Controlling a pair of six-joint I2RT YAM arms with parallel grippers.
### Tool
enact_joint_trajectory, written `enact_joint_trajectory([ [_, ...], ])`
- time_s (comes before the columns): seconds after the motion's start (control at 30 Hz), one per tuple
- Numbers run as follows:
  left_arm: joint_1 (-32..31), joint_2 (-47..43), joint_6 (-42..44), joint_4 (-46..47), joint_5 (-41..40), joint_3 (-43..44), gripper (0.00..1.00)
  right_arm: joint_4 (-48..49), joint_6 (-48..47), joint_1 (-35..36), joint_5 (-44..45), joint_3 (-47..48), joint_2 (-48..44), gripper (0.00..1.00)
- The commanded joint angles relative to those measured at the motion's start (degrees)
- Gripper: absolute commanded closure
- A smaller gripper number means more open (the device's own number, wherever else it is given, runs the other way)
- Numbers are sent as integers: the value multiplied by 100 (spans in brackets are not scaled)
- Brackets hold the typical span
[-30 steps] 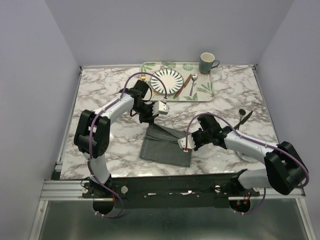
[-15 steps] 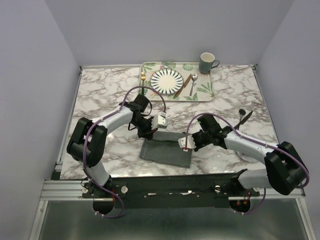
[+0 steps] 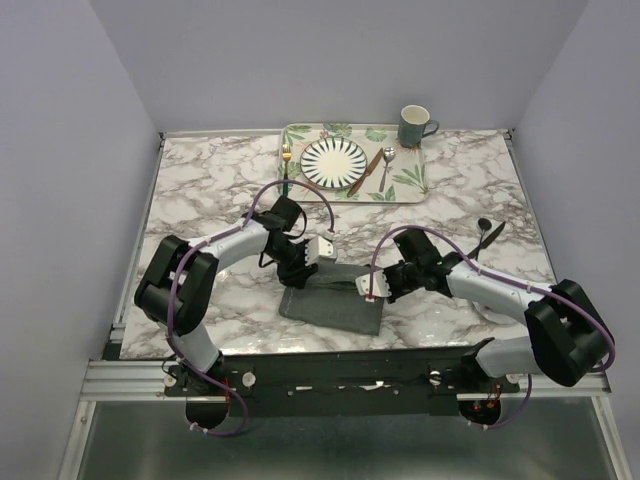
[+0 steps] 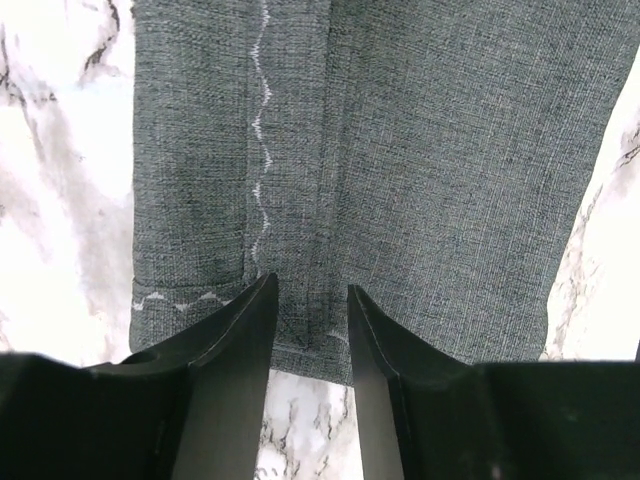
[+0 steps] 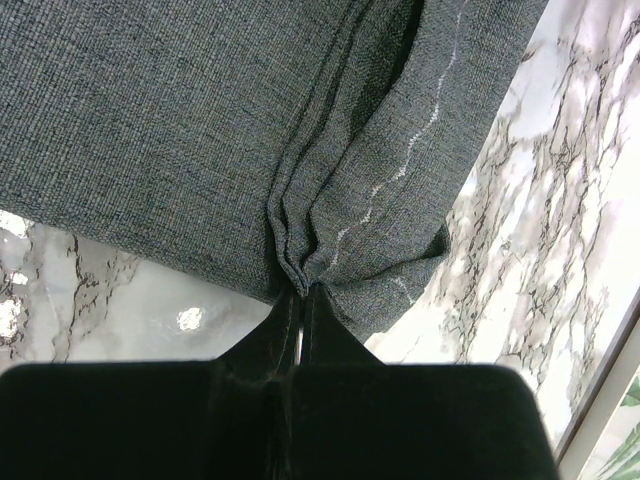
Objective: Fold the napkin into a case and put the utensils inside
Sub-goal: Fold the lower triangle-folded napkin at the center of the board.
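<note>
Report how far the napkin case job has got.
Done: the napkin lies folded into a layered rectangle. In hand: right gripper shut on its bunched edge, left gripper open over another edge. Left: fork, knife and spoon lie on the tray, none inside.

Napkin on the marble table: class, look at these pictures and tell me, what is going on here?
The grey napkin is mid-fold, lying as a rectangle near the front of the table. The right tool pinches a bunched edge of it, and the left tool stands open over its other end. The fork, knife and spoon lie on the tray at the back, not yet tucked in.
</note>
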Motion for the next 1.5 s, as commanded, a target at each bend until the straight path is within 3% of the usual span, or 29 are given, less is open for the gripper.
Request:
enact_joint_trajectory([
  [0.0, -74, 50, 144, -8, -227, -152, 51, 53, 95, -36, -11, 51, 79, 99],
  [0.43, -188, 7, 337, 317, -842, -468, 54, 70, 95, -36, -20, 165, 202, 99],
  [0.8, -364, -178, 618, 642, -1317, -890, 63, 79, 69, -71, -29, 157, 132, 99],
  [1.17, -495, -249, 830, 669, -1475, -1022, 56, 140, -45, -150, -20, 121, 176, 99],
  [1.47, -610, -301, 680, 871, -1756, -1075, 75, 334, -238, -361, 6, 385, 475, 99],
])
